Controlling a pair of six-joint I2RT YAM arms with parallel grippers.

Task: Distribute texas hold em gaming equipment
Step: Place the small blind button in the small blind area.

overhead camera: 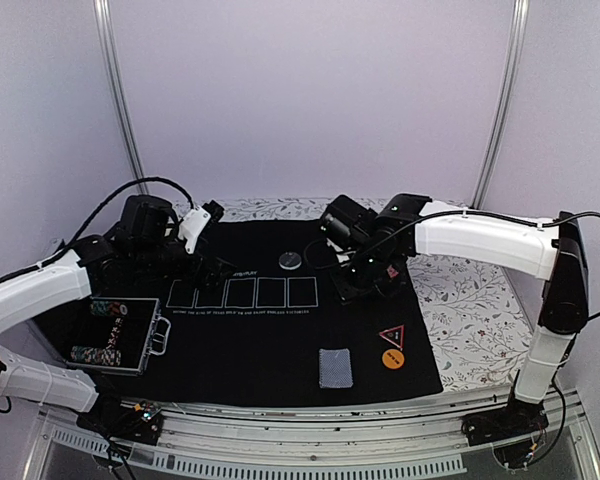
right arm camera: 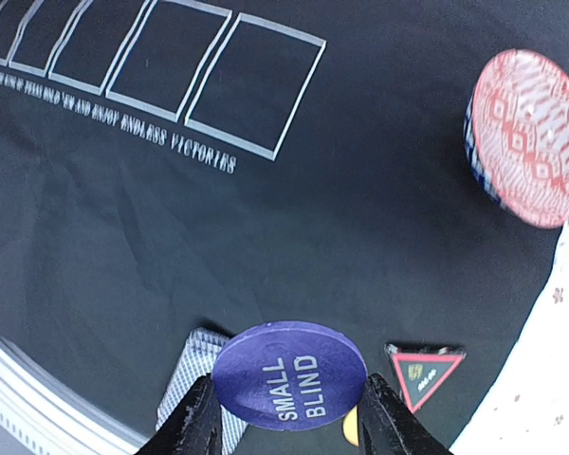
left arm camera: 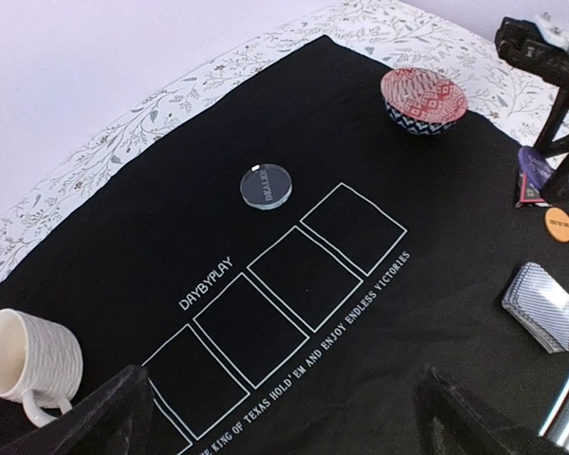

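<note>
Purple "SMALL BLIND" disc sits clamped in right gripper; left gripper gapes wide.

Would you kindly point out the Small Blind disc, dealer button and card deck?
Small Blind disc (right arm camera: 289,374): right wrist, printed face.
dealer button (left arm camera: 266,186): left wrist, face centre.
card deck (overhead camera: 335,368): top external, top card.

Top external looks down from behind onto the whole black mat; the 2 wrist views sit nearer, oblique, all 3 sharing the card deck.
</note>
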